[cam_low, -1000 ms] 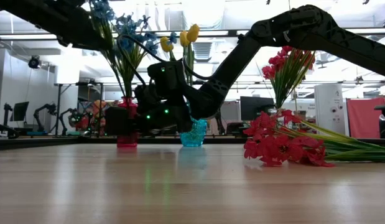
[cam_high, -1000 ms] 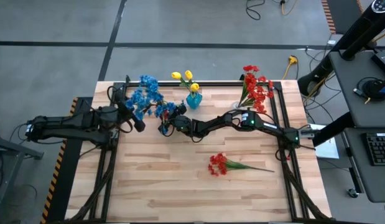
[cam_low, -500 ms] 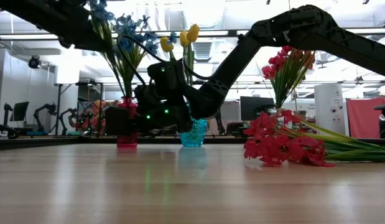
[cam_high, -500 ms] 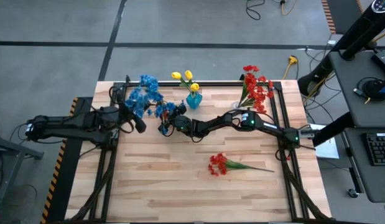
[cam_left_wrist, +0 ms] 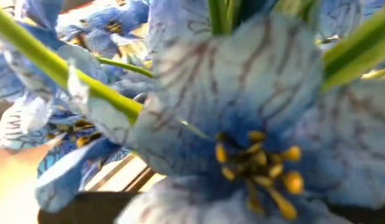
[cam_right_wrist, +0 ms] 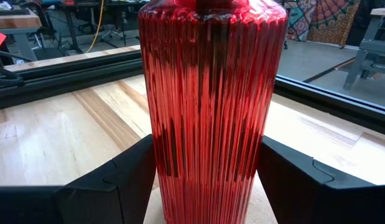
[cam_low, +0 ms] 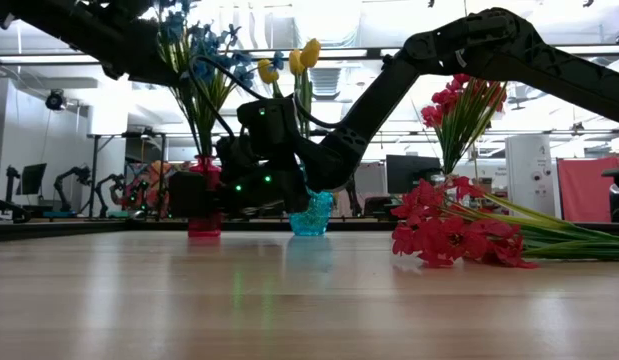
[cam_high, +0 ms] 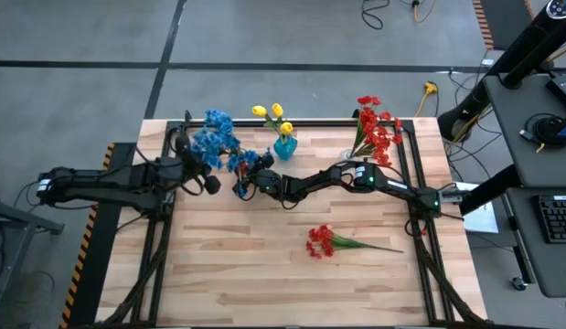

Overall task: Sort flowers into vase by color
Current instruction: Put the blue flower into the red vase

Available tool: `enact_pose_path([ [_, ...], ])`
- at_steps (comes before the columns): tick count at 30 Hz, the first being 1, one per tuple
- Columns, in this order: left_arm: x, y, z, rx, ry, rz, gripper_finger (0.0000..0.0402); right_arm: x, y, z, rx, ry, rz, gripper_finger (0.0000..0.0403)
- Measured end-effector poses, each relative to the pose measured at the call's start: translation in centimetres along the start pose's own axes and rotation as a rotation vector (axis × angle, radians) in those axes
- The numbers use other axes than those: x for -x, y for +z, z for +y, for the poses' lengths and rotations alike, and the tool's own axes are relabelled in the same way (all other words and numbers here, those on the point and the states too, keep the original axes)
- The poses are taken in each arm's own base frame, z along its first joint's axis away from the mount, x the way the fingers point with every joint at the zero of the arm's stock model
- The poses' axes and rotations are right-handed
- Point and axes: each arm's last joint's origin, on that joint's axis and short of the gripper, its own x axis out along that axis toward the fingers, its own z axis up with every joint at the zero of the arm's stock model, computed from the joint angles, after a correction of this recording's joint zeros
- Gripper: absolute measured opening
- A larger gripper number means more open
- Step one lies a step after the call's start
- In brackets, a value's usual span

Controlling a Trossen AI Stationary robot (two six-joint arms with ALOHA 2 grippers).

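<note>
Since the earlier frame, the left gripper (cam_high: 209, 184) had drawn back a little from the blue flowers (cam_high: 212, 143); whether its claw stood open or closed could not be told. Nearest the low camera, a red spray (cam_low: 449, 236) lay flat on the pale wooden table (cam_high: 264, 274), its thin green stems trailing away. Farther in, the right gripper (cam_right_wrist: 204, 180) had its dark fingers (cam_right_wrist: 111, 180) pressed on either side of a ribbed, glossy red vase (cam_right_wrist: 212, 99) holding the blue blooms. Beyond stood a faceted turquoise vase (cam_high: 284, 146) with yellow tulips (cam_high: 270, 111), and upright red flowers (cam_high: 374, 128) near the back edge.
</note>
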Motion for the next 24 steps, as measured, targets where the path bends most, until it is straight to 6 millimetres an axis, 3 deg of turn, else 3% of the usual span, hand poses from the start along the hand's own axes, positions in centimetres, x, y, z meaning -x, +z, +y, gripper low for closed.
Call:
enact_pose_path([
  [24,-1.8,-0.4,-1.1,-0.039,0.056,0.058,0.0004,0.1,0.0,0.1,0.008,0.002,0.0,0.0247],
])
